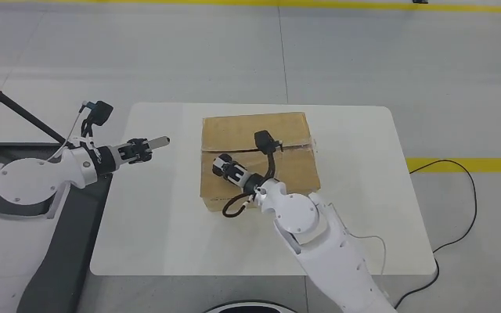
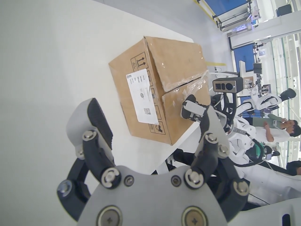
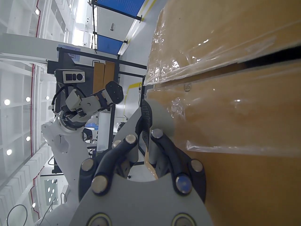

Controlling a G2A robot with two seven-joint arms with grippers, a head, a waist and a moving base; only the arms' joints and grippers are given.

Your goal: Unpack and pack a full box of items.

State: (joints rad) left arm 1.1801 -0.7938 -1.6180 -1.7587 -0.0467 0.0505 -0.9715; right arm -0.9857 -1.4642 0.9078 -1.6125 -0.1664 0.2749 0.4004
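A brown cardboard box (image 1: pixel 262 141) stands in the middle of the white table, its top flaps down with a dark slit between them. Wrinkled clear tape (image 3: pixel 178 71) runs along that seam. My right gripper (image 1: pixel 222 165) lies on the box top at the edge facing the left arm, fingers shut, tips (image 3: pixel 144 103) beside the loose tape end. A white label (image 2: pixel 141 95) covers the box side that faces my left gripper (image 2: pixel 150 116). That gripper is open and holds nothing. It hovers over the table (image 1: pixel 159 142), a short way off the box.
Bare table (image 1: pixel 156 235) lies around the box on all sides. A black stand base (image 1: pixel 47 266) sits off the table's left edge. A cable (image 1: pixel 462 203) trails on the floor to the right.
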